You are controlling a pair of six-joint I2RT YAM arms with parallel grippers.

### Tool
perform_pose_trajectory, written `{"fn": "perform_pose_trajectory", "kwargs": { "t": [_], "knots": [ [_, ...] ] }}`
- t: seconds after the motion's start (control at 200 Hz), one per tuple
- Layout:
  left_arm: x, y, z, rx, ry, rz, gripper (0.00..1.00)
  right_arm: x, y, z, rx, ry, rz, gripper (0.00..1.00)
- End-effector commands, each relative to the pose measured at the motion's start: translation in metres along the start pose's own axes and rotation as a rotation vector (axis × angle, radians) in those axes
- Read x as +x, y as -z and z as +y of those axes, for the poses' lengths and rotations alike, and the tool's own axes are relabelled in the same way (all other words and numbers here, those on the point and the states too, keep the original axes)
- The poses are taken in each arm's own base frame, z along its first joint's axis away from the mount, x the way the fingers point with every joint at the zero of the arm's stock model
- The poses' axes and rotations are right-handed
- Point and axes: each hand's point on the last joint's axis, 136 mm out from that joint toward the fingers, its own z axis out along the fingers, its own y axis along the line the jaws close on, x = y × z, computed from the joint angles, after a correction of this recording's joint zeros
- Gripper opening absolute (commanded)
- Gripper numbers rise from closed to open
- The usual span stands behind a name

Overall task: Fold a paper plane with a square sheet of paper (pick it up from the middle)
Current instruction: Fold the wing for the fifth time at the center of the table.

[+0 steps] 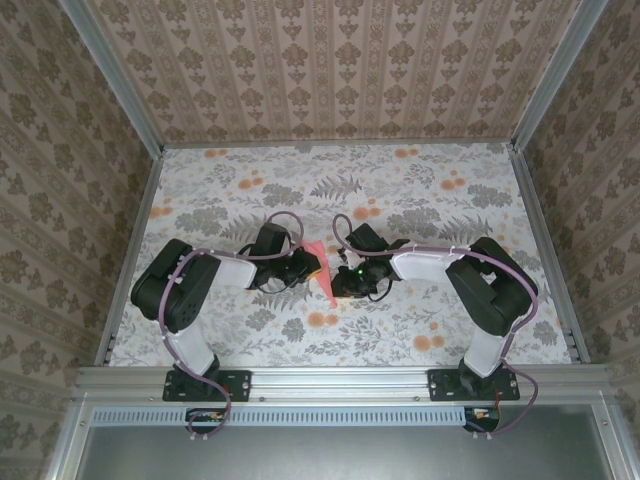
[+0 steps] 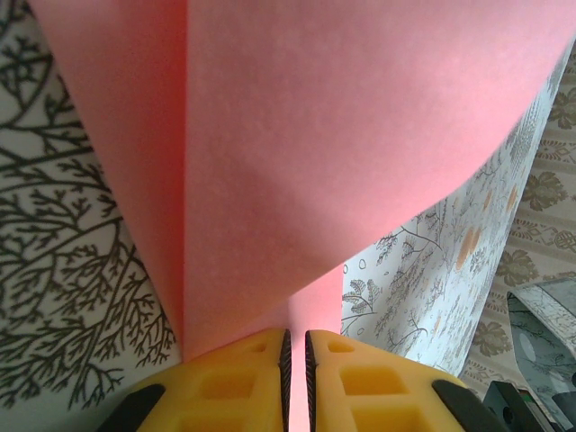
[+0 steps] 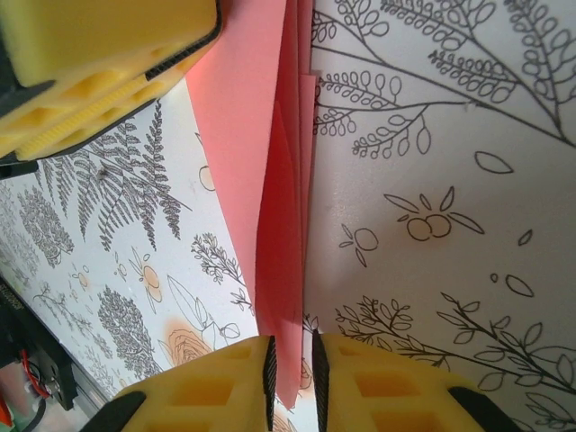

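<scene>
The salmon-pink sheet of paper [image 1: 322, 275], folded into several layers with a sharp crease, stands on edge over the middle of the counter [image 1: 250, 190], with the left tool [image 2: 295, 346] and the right tool [image 3: 291, 355] slightly open at it.

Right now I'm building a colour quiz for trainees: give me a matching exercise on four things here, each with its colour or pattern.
Things:
1 paper
2 left gripper's pads
3 table
4 cables

Colours or patterns:
A yellow
B purple
C salmon pink
D leaf-and-flower print

Pairs: 1-C, 2-A, 3-D, 4-B
</scene>
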Motion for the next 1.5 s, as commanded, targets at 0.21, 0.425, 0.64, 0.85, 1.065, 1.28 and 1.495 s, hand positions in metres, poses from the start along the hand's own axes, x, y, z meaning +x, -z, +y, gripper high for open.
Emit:
{"fn": "perform_pose_trajectory", "kwargs": {
  "t": [0.21, 0.425, 0.64, 0.85, 1.065, 1.28, 1.495],
  "knots": [
    [0.008, -0.003, 0.022, -0.081, 0.023, 0.026, 0.15, 0.001, 0.011, 0.016, -0.046, 0.041, -0.019, 0.32],
    [0.009, -0.002, 0.022, -0.082, 0.022, 0.027, 0.15, 0.002, 0.002, 0.017, -0.044, 0.038, 0.005, 0.28],
    [0.009, -0.002, 0.023, -0.084, 0.023, 0.027, 0.15, 0.005, -0.005, 0.012, -0.033, 0.021, 0.026, 0.18],
    [0.009, -0.002, 0.023, -0.085, 0.024, 0.026, 0.15, 0.010, -0.010, 0.008, -0.039, 0.014, 0.044, 0.13],
    [0.010, -0.002, 0.027, -0.093, 0.030, 0.024, 0.15, 0.014, -0.017, 0.004, -0.039, 0.013, 0.069, 0.10],
    [0.010, -0.002, 0.028, -0.096, 0.032, 0.026, 0.15, 0.015, -0.021, 0.000, -0.029, 0.010, 0.081, 0.07],
    [0.011, -0.002, 0.029, -0.098, 0.032, 0.027, 0.15, 0.004, 0.009, 0.014, -0.014, 0.045, -0.011, 0.24]
  ]
}}
